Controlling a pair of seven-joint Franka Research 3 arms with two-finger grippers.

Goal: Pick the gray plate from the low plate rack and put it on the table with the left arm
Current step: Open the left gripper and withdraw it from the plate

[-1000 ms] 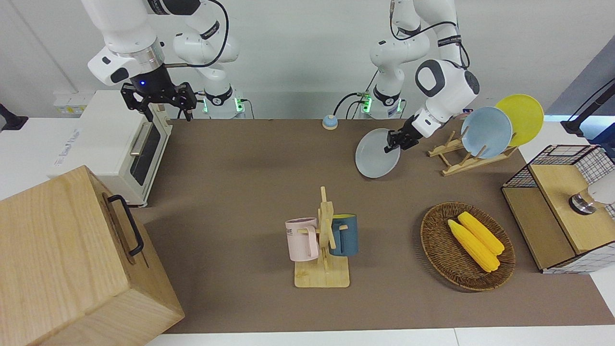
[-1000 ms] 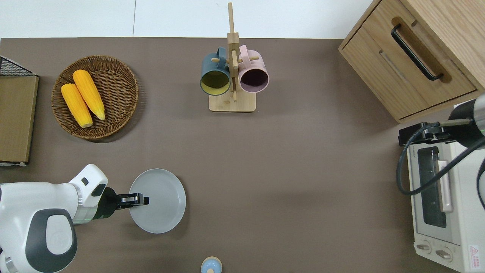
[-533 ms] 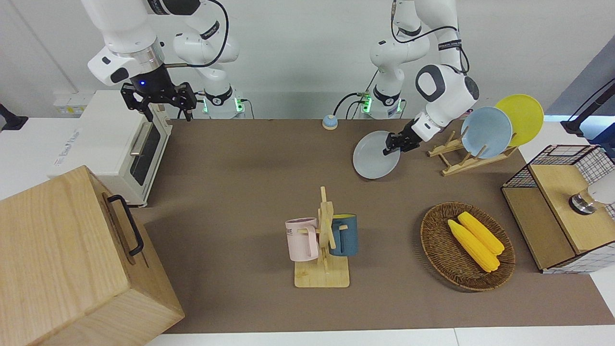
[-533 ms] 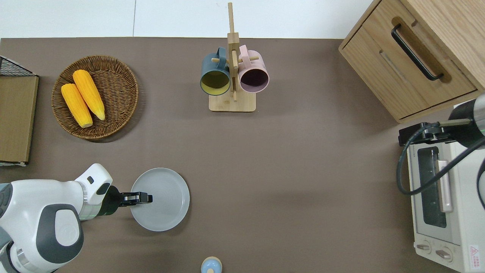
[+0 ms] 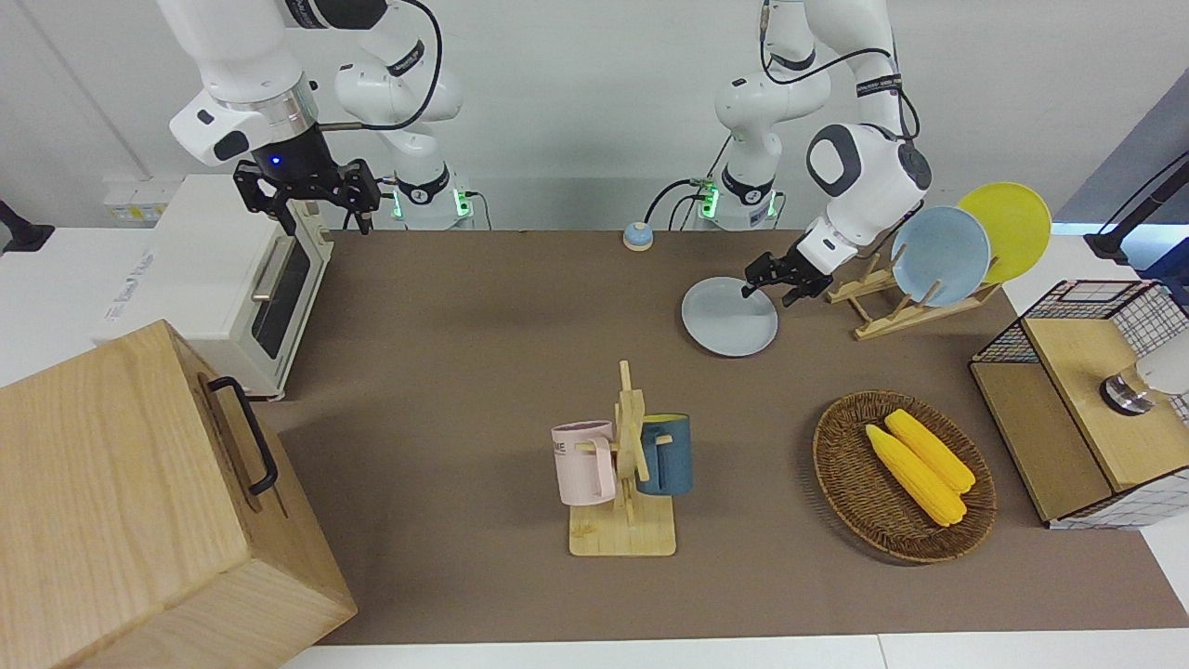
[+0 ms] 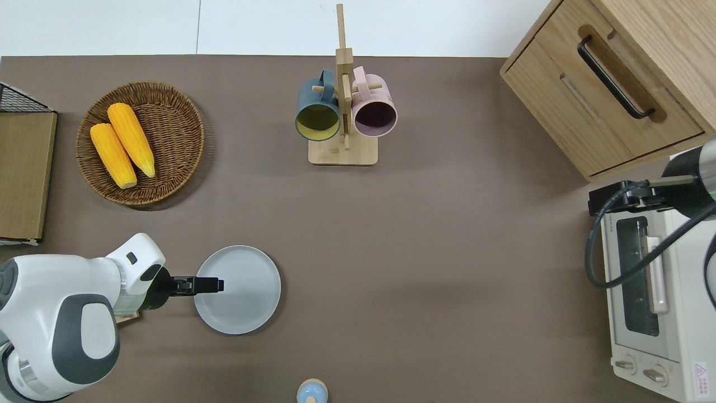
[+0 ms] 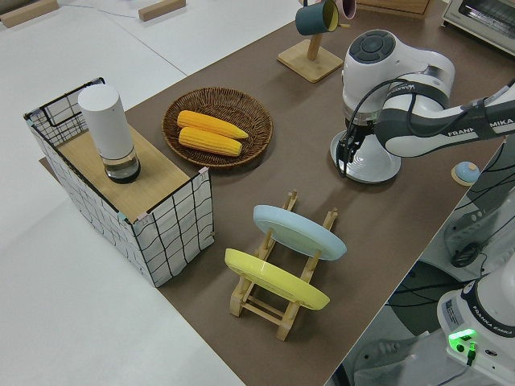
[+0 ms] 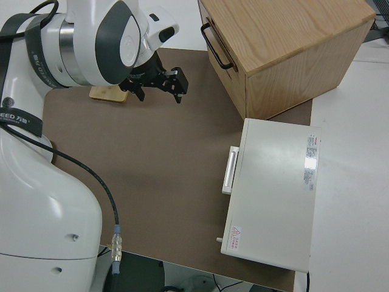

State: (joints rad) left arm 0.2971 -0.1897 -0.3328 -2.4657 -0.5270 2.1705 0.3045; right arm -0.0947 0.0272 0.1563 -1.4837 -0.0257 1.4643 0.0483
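Observation:
The gray plate [image 5: 725, 321] lies flat on the table [image 5: 464, 372], nearer to the robots than the mug stand and beside the low plate rack [image 5: 873, 302]; it also shows in the overhead view [image 6: 243, 296] and the left side view [image 7: 374, 166]. My left gripper [image 5: 767, 295] is at the plate's rim on the rack's side, low over it [image 6: 217, 285], with its jaws spread open. The rack [image 7: 273, 301] holds a sky-blue plate [image 5: 940, 255] and a yellow plate [image 5: 1008, 228]. My right arm is parked, its gripper [image 5: 322, 221] open.
A wooden mug stand [image 5: 627, 465] with a pink and a blue mug stands mid-table. A wicker basket [image 5: 836, 465] with two corn cobs, a wire crate [image 5: 1077, 372], a small bell [image 5: 637, 236], a toaster oven [image 5: 232, 269] and a wooden drawer cabinet [image 5: 130, 502] ring the table.
My left gripper has let go of the tilted plate, which now lies flat on the table, and its jaws have spread open. The right arm has not moved.

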